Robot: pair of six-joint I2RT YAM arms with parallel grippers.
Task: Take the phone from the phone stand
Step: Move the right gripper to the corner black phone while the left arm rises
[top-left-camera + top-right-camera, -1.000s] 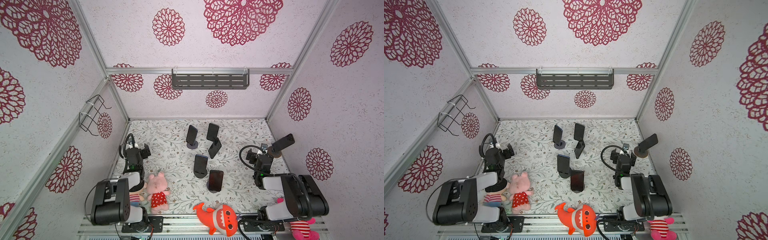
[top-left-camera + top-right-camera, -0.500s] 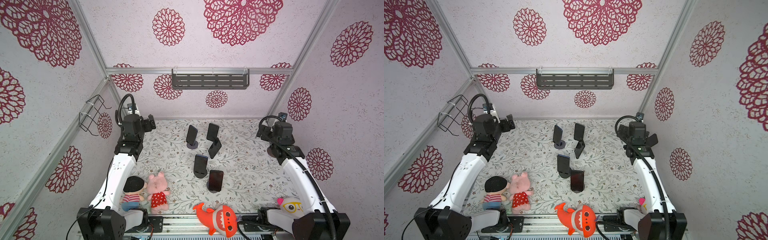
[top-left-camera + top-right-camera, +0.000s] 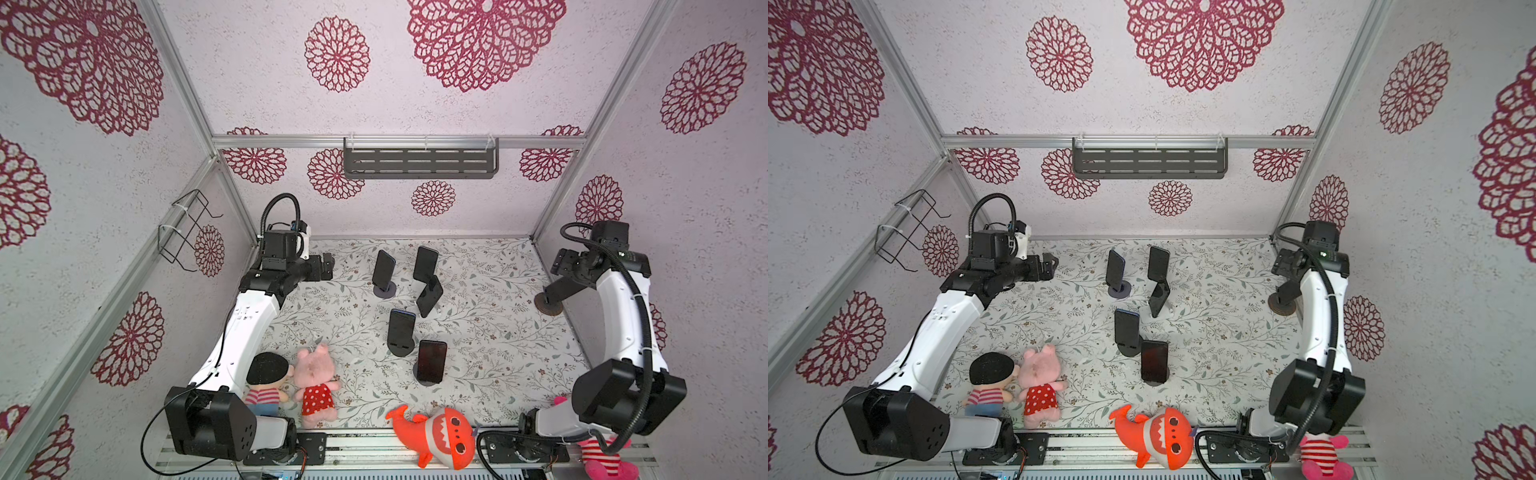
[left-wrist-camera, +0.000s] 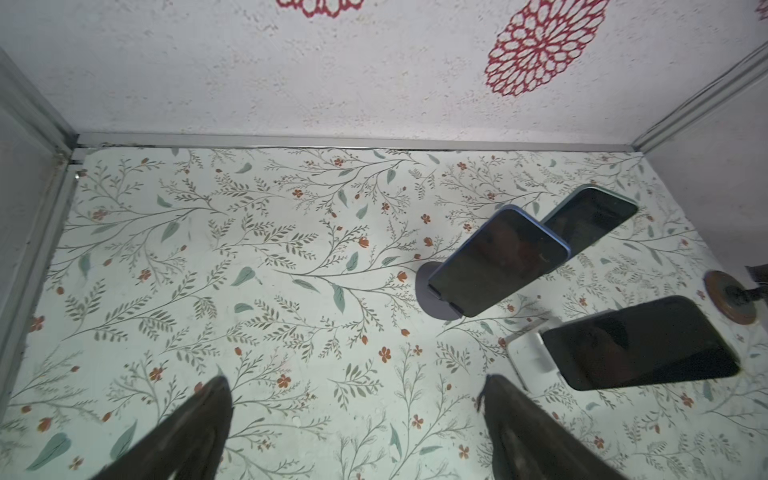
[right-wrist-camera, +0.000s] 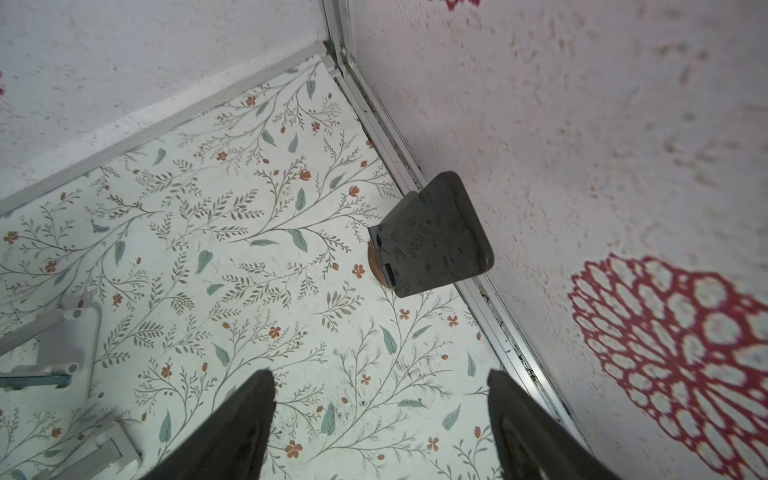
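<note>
Pebbly white walls (image 3: pixel 249 83) with red rosettes; leaf-print mat (image 3: pixel 478 332) covers the tabletop. Left gripper (image 4: pixel 353 386) is spread wide, holding nothing, over bare mat. Mid-mat, five glossy dark slab phones (image 3: pixel 401 332) lean on stands, untouched. Right gripper (image 5: pixel 380 378) is spread near a dark phone on a stand with a round wooden base by the right wall.

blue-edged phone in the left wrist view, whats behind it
A second phone, partly covered. Its stand is hidden; only the front phone's round base shows.
</note>
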